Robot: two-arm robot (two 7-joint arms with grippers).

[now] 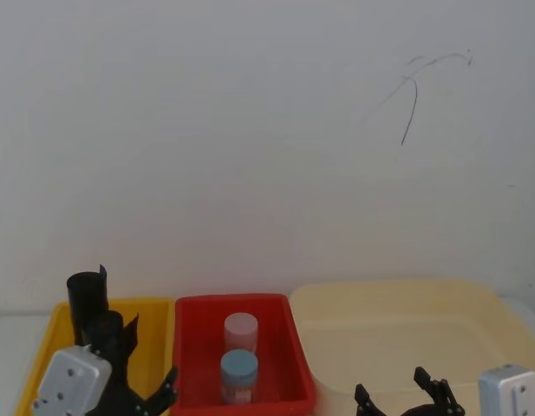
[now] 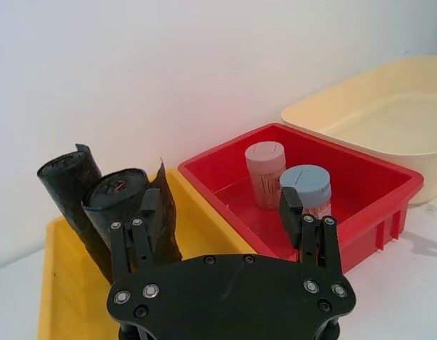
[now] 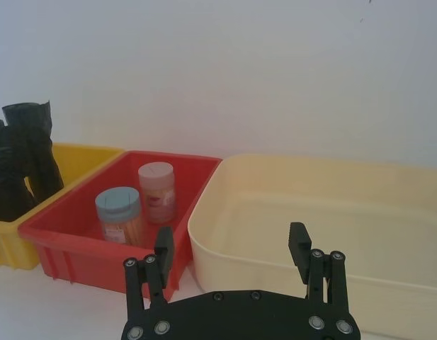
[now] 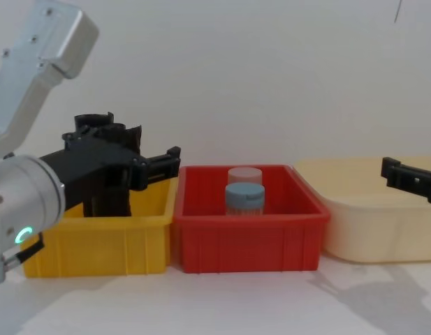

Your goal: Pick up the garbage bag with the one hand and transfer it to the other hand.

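Black plastic wound into two upright tubes is your target: the nearer garbage bag roll (image 2: 122, 205) and the farther garbage bag roll (image 2: 66, 180) both stand in the yellow bin (image 4: 103, 244), just beside the red bin (image 4: 246, 237) on its left. The nearer roll has a loose flap sticking up on the side facing the red bin. Your left gripper (image 2: 219, 205) hangs over the yellow bin, about level with the middle of the rolls, with its jaws spread wide and nothing between them. One finger (image 2: 151, 212) sits right in front of the nearer roll, but you cannot tell whether it touches. The silver arm (image 4: 23, 195) behind that gripper, with its glowing green ring, lies to the left of the red bin. Inside the red bin stand a pale-lidded jar (image 2: 264, 173) and a blue-lidded jar (image 2: 305, 188), close together and upright. To the right of the red bin lies the cream bin (image 4: 355, 237), and your right gripper (image 3: 231, 239) hovers at its near side, jaws apart and empty, well away from both rolls. All three bins rest on the white worktop (image 4: 222, 300).
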